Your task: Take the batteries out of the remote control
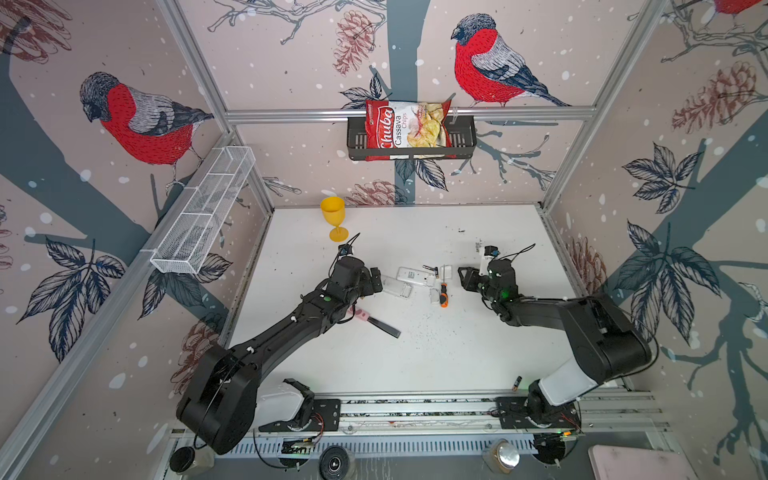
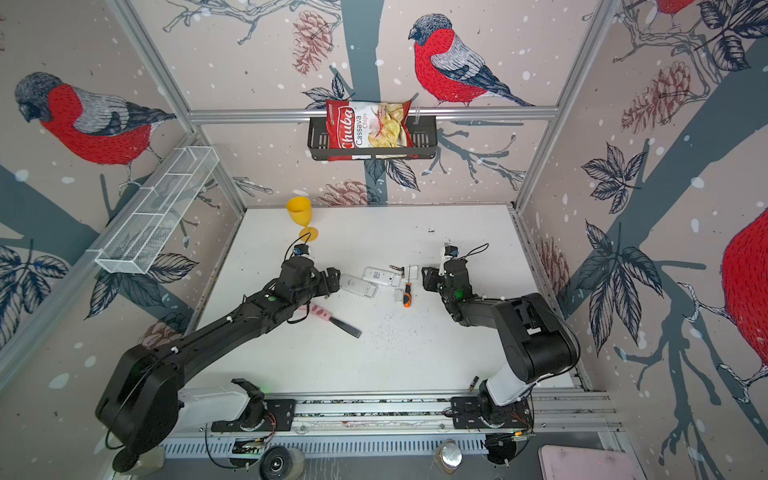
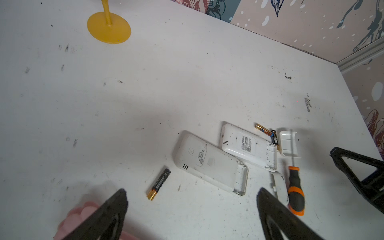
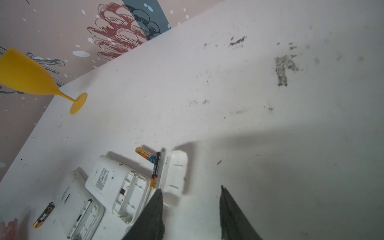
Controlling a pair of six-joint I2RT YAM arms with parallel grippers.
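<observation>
Two white remotes lie face down side by side mid-table, the nearer (image 1: 397, 286) (image 3: 207, 164) and the farther (image 1: 415, 275) (image 4: 112, 178), both with battery bays uncovered and empty. One battery (image 3: 159, 184) lies loose beside the nearer remote. Two more batteries (image 4: 144, 153) (image 4: 156, 168) rest at the farther remote's open end. My left gripper (image 1: 376, 280) (image 3: 192, 191) hovers open just left of the remotes, holding nothing. On their right my right gripper (image 1: 463, 276) (image 4: 191, 188) has its jaws apart over bare table, next to a white battery cover (image 4: 174, 174).
An orange-and-black screwdriver (image 1: 443, 295) lies between the remotes and my right gripper. A second cover (image 3: 280, 187) is beside it. A yellow goblet (image 1: 334, 216) stands at the back, a pink-and-black tool (image 1: 376, 322) under my left arm, another battery (image 1: 516, 382) at the front edge.
</observation>
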